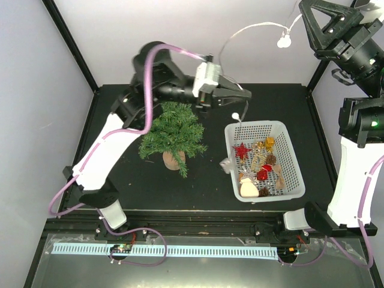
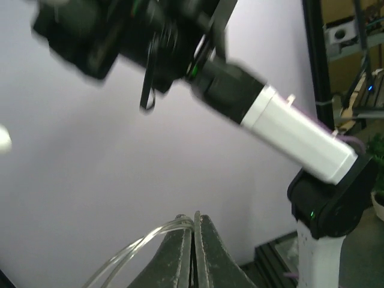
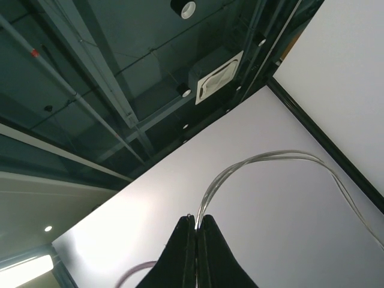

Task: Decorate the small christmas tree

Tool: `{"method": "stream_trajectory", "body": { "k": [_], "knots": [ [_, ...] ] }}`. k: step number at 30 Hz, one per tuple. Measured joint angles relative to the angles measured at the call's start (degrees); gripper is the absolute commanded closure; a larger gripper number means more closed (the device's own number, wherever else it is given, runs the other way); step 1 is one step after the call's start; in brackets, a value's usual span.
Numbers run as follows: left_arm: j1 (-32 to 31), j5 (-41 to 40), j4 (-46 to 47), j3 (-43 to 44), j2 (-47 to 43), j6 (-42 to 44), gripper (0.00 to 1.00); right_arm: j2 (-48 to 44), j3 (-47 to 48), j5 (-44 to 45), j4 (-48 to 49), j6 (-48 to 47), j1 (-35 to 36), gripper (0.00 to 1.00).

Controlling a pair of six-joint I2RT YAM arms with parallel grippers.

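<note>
- Black bench (image 1: 150,186) inside a white-walled enclosure: the small christmas tree (image 1: 173,127) stands upright on its tan base, left of centre. A white basket (image 1: 258,125) of ornaments sits at its 3 o'clock, apart from it.
- The left fingers (image 2: 177,252) are pressed together, pinching a clear light string (image 1: 252,26). Seen from above, they hover at the tree's 2 o'clock, well past the crown.
- The right fingers (image 3: 183,252) pinch the same string, raised high toward the 2 o'clock corner. The string arcs loosely between the two arms.
- One small bulb (image 1: 236,114) dangles below the left fingers, near the basket's far-left corner.
- The step in hand looks like draping the string onto the tree; none of it lies on the branches yet.
- To do it well:
  - Keep both pinches firm.
  - Carry the left end toward 8 o'clock until it is over the crown, then lower it so the wire catches among the top needles.
  - Let the right arm follow and feed slack, since a taut line could tip the light tree.
  - Keep the dangling tail away from the basket's mesh.
</note>
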Motion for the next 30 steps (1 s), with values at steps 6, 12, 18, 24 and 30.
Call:
{"method": "stream_trajectory", "body": {
  "k": [6, 12, 18, 24, 30],
  "knots": [
    [0.0, -0.9, -0.7, 3.1, -5.2, 0.3, 0.99, 1.1, -0.1, -1.2, 2.4, 1.7, -0.1, 0.99],
    [2.1, -1.2, -4.7, 2.1, -8.4, 1.6, 0.98, 5.3, 8.9, -3.7, -4.5, -3.4, 1.9, 0.99],
    [6.0, -1.5, -7.7, -1.7, -11.2, 1.9, 0.98, 4.9, 7.3, -4.4, -13.7, -11.3, 6.5, 0.99],
    [8.9, -1.6, -8.7, -4.2, -13.5, 1.8, 0.99, 7.4, 7.7, -2.9, -24.4, -19.8, 12.7, 0.99],
    [11.0, -1.5, -9.6, -6.7, -15.8, 1.9, 0.98, 8.9, 7.7, 0.3, -34.7, -27.5, 16.6, 0.99]
  ]
}}
